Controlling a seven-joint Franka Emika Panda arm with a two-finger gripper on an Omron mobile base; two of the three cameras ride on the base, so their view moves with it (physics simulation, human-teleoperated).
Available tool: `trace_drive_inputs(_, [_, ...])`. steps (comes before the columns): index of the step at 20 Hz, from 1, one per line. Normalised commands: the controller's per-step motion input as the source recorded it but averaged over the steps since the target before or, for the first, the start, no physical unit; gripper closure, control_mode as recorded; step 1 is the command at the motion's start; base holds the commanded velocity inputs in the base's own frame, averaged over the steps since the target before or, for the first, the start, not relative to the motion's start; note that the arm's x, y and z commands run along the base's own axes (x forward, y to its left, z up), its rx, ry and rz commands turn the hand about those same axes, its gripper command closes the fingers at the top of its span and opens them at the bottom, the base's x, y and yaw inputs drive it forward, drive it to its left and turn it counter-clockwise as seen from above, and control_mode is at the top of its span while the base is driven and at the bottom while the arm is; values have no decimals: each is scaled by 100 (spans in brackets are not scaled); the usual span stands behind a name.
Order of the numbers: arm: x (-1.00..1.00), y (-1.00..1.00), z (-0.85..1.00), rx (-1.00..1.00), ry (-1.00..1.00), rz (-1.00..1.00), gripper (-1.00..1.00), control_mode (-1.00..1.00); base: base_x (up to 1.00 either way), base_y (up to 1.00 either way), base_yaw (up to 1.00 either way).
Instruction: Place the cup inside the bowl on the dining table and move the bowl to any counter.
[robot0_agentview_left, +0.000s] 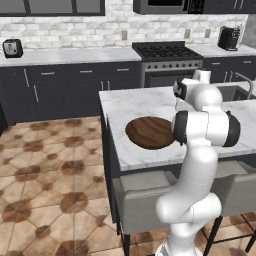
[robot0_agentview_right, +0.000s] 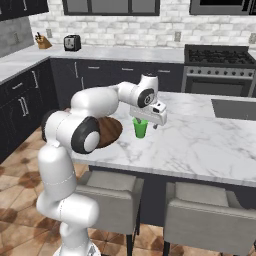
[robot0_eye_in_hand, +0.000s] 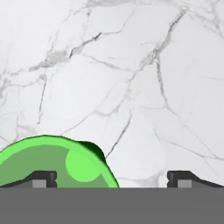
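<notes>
Left base view: bowl (robot0_agentview_left: 149, 132) sits on bench (robot0_agentview_left: 135, 105), arm partly hiding its right side. Right base view: end effector (robot0_agentview_right: 142, 120) just above cup (robot0_agentview_right: 140, 128), right of bowl. Hand view: fingertips (robot0_eye_in_hand: 43, 179) spread, cup off-centre to left. Should descend with one fingertip inside cup and one outside, to grip its rim.

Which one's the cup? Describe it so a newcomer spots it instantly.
Find the marble-topped dining table with grey chairs tucked under its near edge. On its top, right of the wide brown bowl, stands the cup, directly under the tool. It is the only bright green thing there: a small plain handleless tumbler, far narrower than the bowl.
</notes>
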Motion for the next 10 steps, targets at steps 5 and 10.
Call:
trace_drive_inputs(5, [0,0,-12,0,0,0,-100,-100,0,0,0])
trace_drive_inputs(10, [0,0,-6,0,0,0,-100,-100,0,0,0])
